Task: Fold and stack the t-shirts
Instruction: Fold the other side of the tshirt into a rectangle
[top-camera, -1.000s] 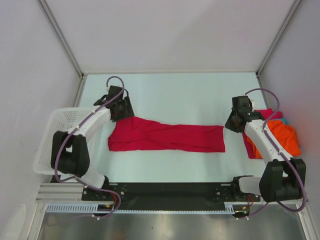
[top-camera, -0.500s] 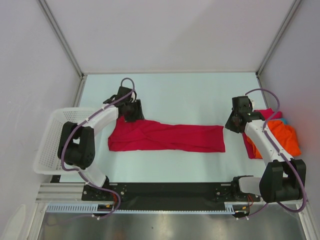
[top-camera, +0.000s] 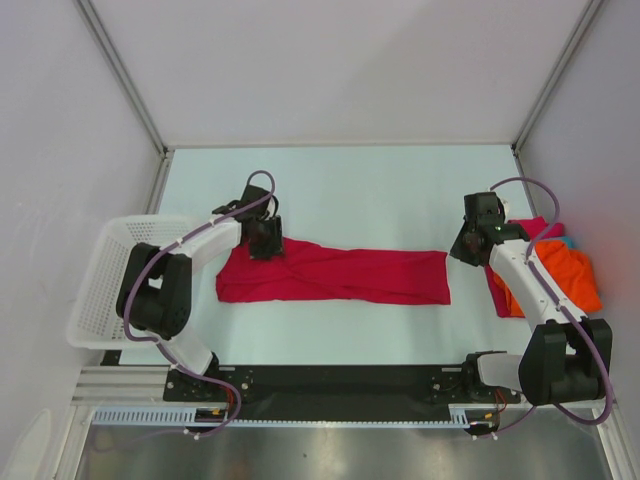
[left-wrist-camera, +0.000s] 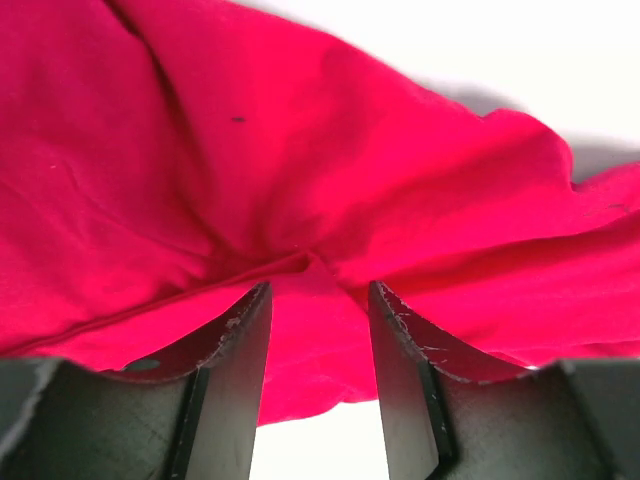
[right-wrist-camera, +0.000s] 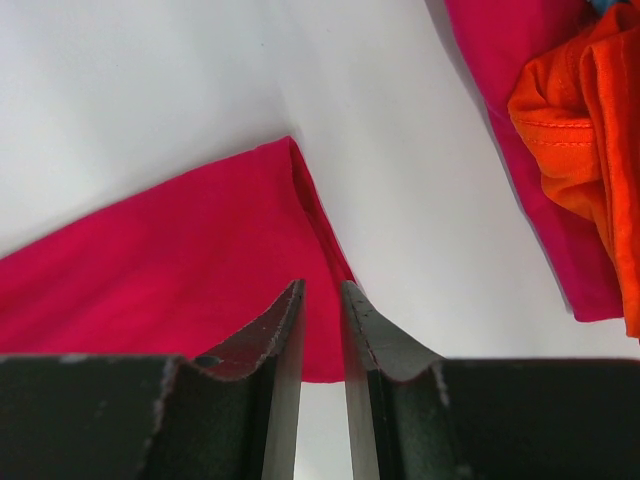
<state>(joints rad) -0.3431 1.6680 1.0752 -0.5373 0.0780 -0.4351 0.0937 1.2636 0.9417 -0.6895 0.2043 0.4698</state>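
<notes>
Left pincer: jaws apart, tips pressed down into the red shirt, w/ a raised ridge of cloth sitting btwn the fingers. Cloth fills the gap but isn't squeezed flat, so no firm clamp shows. Creases fan out from that ridge in the wrist view. From above, this pincer sits on the shirt's far edge, near its left end, where the cloth is widest and rumpled

Right pincer: jaws only slightly apart, thin slit, nothing in it. It hangs over the red shirt's right end. Thru the slit you see red cloth, then bare table nearer the cam. The shirt's far right corner lies just beyond the tips, hem rolled a bit

Red shirt overall: one long band lying left-to-right across the middle of the table, btwn the two arms. Left end broader, right end square and flat

Right of that, across a strip of bare table, a heap by the right wall, partly under the right arm. Orange shirt on top, bunched. Pink shirt under it, sticking out toward the red one but not touching it. A sliver of teal shirt peeks out at the far side

Basket, white lattice, stands at the table's left edge beside the left arm, w/ a gap btwn it and the red shirt
</notes>
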